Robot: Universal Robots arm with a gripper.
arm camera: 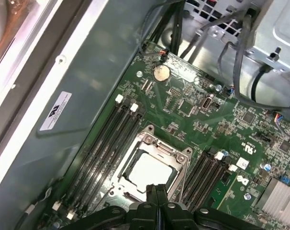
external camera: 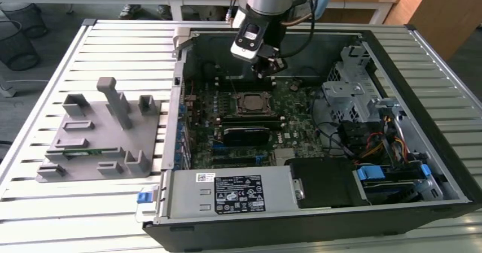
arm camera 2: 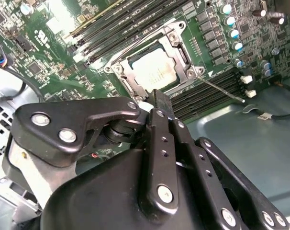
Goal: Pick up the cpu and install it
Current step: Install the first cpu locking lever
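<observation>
In the exterior view, your arm reaches down into the open computer case (external camera: 316, 225), which lies on its side on the slatted metal table (external camera: 113, 44). The hand (external camera: 270, 66) hangs above the motherboard (external camera: 286, 112), just past the far side of the CPU socket (external camera: 250, 104), and is not touching it. The cpu (external camera: 250, 103) sits inside that socket frame, and the hand carries nothing. To the exterior view's left of the case, a grey parts fixture (external camera: 101, 137) rests on the table with a narrow green memory stick (external camera: 74, 150) lying in one of its slots. A power supply (external camera: 233, 193) fills the near edge of the case, and a metal drive cage (external camera: 350, 92) stands toward the exterior view's right.

In the second wrist view, you look past the black linkages of the hand (arm camera 2: 159, 100) at the socket (arm camera 2: 181, 48). The cpu (arm camera 2: 154, 69) lies flat in it, silvery top up, within the metal frame. The fingertips are pressed together with no gap and nothing between them. Black memory slots (arm camera 2: 116, 28) run beside the socket.

In the first wrist view, the clenched hand (arm camera: 155, 191) overlaps one edge of the socket (arm camera: 157, 143). The cpu (arm camera: 147, 167) is seated in it, flanked on both sides by memory slots (arm camera: 106, 139). A coin cell battery (arm camera: 161, 73) sits farther along the board.
</observation>
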